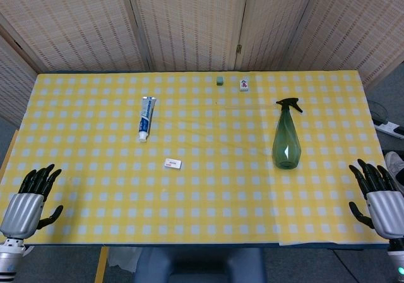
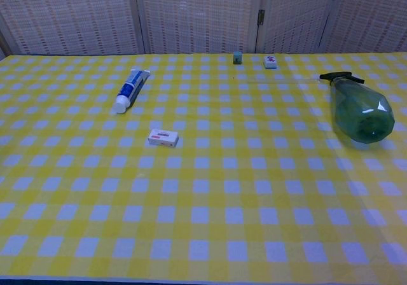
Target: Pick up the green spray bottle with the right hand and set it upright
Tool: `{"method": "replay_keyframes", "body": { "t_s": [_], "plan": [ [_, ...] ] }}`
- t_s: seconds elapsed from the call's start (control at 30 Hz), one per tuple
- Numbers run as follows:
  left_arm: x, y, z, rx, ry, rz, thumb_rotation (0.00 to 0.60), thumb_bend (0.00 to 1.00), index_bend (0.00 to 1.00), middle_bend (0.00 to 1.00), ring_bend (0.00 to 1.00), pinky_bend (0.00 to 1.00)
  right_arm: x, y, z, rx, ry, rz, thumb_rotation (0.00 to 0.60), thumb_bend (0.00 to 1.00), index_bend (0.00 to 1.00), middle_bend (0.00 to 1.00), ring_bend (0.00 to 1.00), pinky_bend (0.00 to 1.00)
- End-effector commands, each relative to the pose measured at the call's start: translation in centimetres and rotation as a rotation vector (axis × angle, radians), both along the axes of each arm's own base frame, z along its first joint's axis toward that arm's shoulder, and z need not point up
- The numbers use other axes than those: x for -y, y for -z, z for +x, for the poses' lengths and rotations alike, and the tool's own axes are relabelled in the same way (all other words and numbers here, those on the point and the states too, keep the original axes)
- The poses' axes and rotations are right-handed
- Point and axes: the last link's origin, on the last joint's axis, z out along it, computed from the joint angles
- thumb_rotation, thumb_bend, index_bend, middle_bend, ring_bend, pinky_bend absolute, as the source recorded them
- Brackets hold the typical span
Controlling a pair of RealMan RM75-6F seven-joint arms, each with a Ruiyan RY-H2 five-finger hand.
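The green spray bottle [image 1: 286, 139] lies on its side on the yellow checked tablecloth, right of centre, its black nozzle pointing to the far edge. The chest view shows the green spray bottle [image 2: 358, 113] at the right with its wide base toward me. My right hand [image 1: 379, 194] hovers at the table's near right corner, fingers spread and empty, well apart from the bottle. At the near left corner my left hand [image 1: 30, 194] is likewise spread and empty. Neither hand appears in the chest view.
A blue and white toothpaste tube [image 1: 147, 117] lies left of centre. A small white box [image 1: 172, 163] sits near the middle. A small green block [image 1: 219, 80] and a small white tile [image 1: 243, 84] rest near the far edge. Woven screens stand behind the table.
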Motion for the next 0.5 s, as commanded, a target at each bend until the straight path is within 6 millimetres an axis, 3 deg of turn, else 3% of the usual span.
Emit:
{"method": "replay_keyframes", "body": {
  "t_s": [0.03, 0.2, 0.5],
  "plan": [
    [0.1, 0.0, 0.0, 0.001, 0.002, 0.000, 0.600, 0.38, 0.00, 0.02, 0.04, 0.00, 0.3, -0.1, -0.1, -0.043, -0.011, -0.039, 0.600, 0.39, 0.00, 0.00, 0.00, 0.00],
    [0.3, -0.1, 0.1, 0.002, 0.007, 0.000, 0.600, 0.38, 0.00, 0.02, 0.04, 0.00, 1.0, -0.2, -0.6, -0.031, -0.006, -0.042, 0.600, 0.39, 0.00, 0.00, 0.01, 0.00],
    [0.9, -0.5, 0.0, 0.016, 0.013, 0.000, 0.600, 0.38, 0.00, 0.02, 0.04, 0.00, 4.2, -0.4, -3.3, 0.073, 0.123, 0.064, 0.600, 0.39, 0.00, 0.01, 0.06, 0.00]
  ]
}}
